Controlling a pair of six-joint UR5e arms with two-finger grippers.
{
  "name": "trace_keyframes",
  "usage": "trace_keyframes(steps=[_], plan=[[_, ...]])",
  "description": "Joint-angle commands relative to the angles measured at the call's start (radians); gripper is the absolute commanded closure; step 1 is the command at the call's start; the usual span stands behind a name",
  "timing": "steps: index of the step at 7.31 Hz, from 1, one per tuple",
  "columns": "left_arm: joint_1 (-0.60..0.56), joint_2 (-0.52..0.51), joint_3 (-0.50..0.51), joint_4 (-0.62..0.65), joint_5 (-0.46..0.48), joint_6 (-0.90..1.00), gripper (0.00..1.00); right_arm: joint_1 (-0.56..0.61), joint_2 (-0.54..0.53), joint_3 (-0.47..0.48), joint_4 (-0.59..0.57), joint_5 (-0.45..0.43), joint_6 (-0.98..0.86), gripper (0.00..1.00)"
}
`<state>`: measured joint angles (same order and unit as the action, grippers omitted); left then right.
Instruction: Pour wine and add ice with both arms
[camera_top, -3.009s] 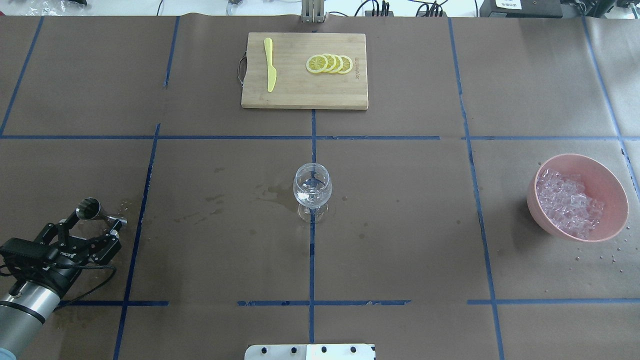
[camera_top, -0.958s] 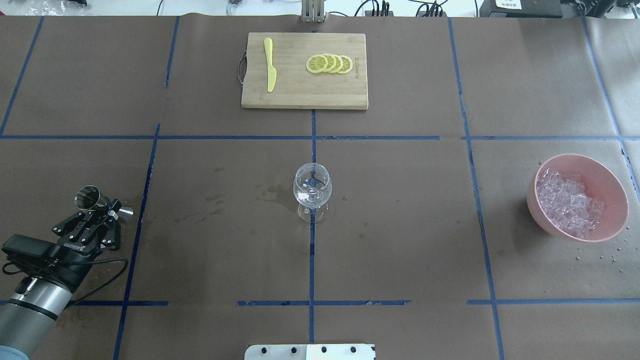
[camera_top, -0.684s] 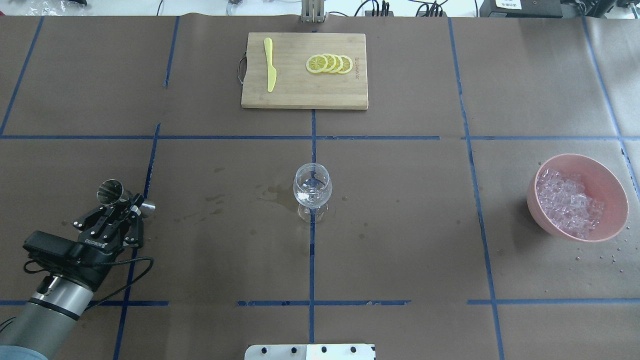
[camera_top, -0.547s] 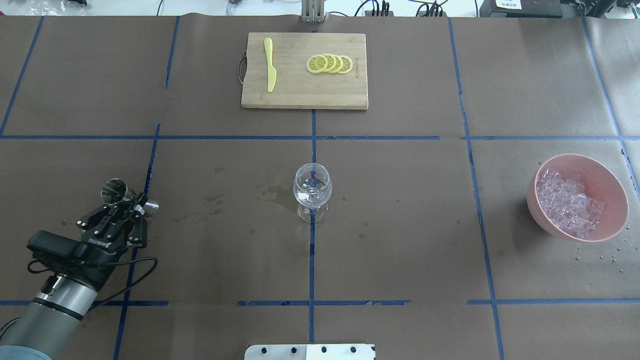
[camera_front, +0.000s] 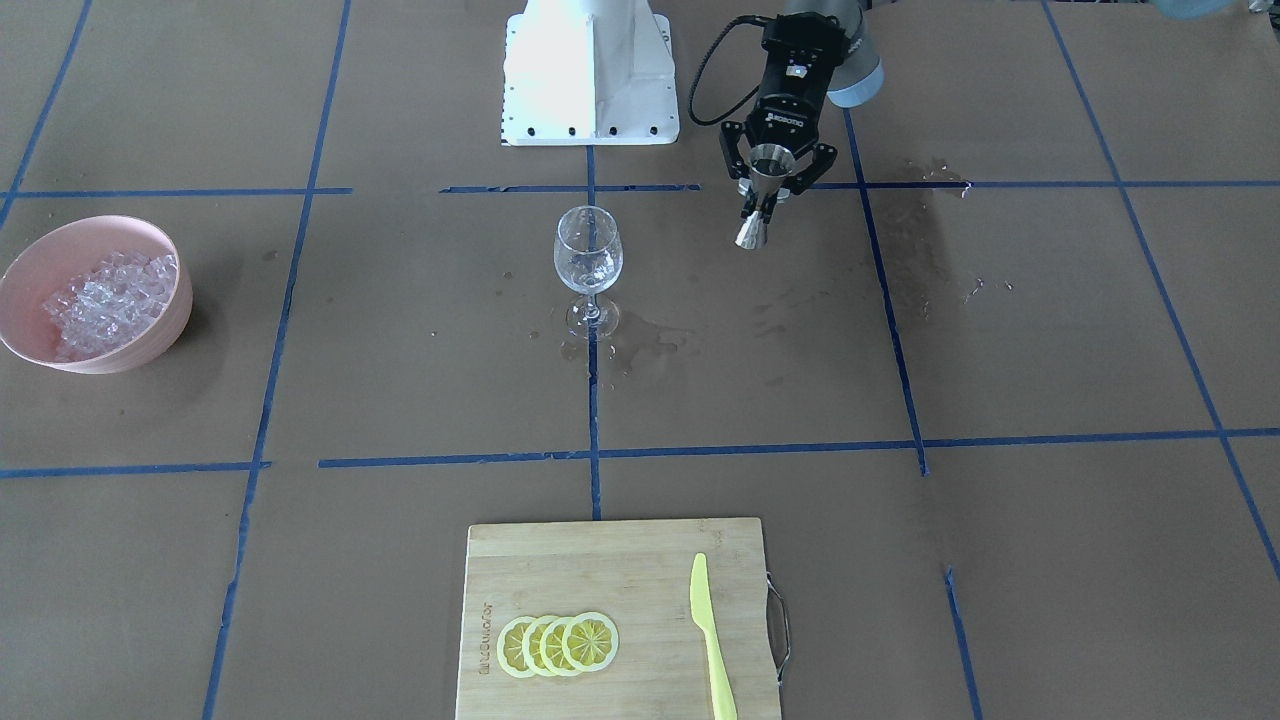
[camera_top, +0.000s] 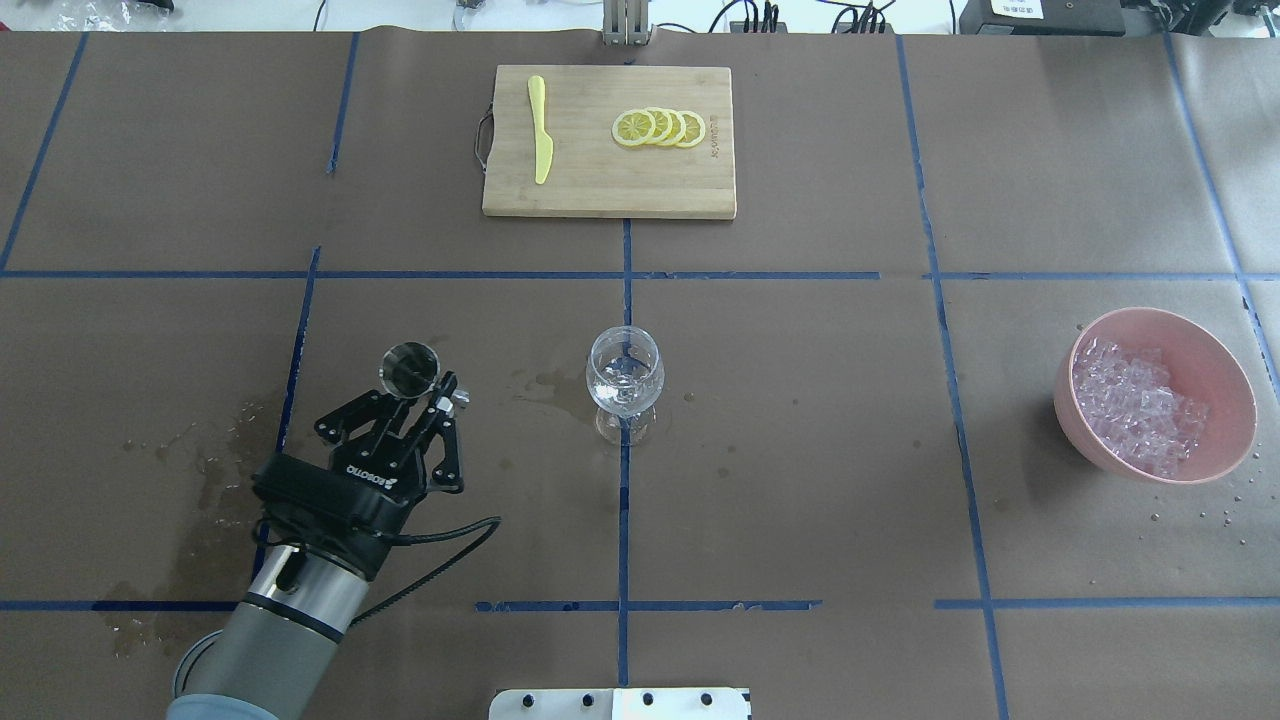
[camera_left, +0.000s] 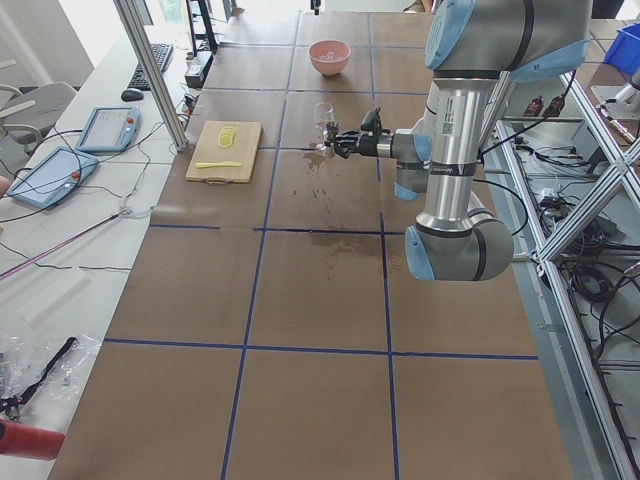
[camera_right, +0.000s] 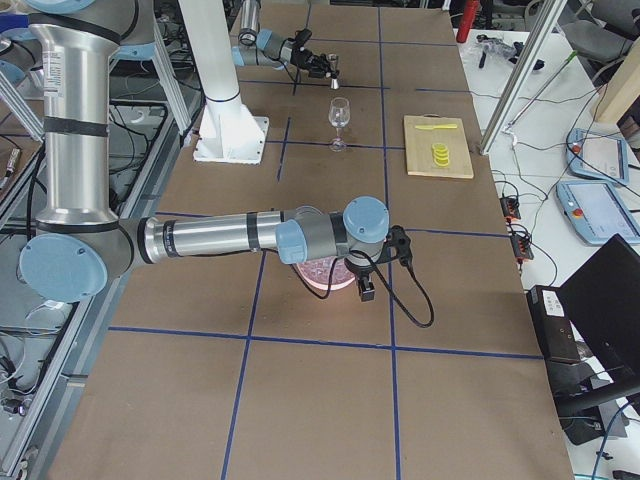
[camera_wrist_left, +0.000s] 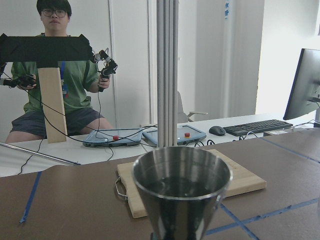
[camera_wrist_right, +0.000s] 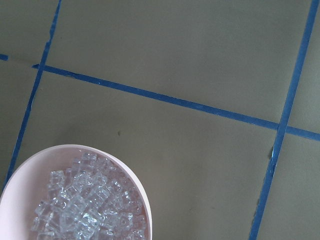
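Moved: left gripper (camera_top: 435, 392) carrying jigger (camera_top: 409, 368) from left edge toward centre glass (camera_top: 624, 380).
Grip: pinching jigger waist.
Pour: wine (camera_wrist_left: 181, 186) sitting clear in jigger, pending.
Cubes: ice (camera_top: 1135, 402) lying in bowl (camera_top: 1215, 350), right edge.
Other arm: right gripper (camera_right: 366, 290) hovering over bowl, spread or pressed together untellable.

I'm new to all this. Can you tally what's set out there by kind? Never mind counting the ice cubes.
Wine glass: 1
Steel measuring cup: 1
Pink bowl: 1
Cutting board: 1
Yellow knife: 1
Lemon slices: 4
Total: 9
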<state>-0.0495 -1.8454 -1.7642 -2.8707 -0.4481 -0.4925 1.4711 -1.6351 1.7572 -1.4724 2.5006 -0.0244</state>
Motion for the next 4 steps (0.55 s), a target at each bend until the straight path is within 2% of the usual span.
trace_keyframes(steps=[1,4], plan=[[-0.001,-0.075,0.0,0.094,-0.009,0.095,1.0,0.0,0.0,-0.001,0.001,0.0,0.0,0.0],[-0.03,-0.123,-0.003,0.256,-0.046,0.115,1.0,0.0,0.0,0.002,0.003,0.0,0.001,0.0]])
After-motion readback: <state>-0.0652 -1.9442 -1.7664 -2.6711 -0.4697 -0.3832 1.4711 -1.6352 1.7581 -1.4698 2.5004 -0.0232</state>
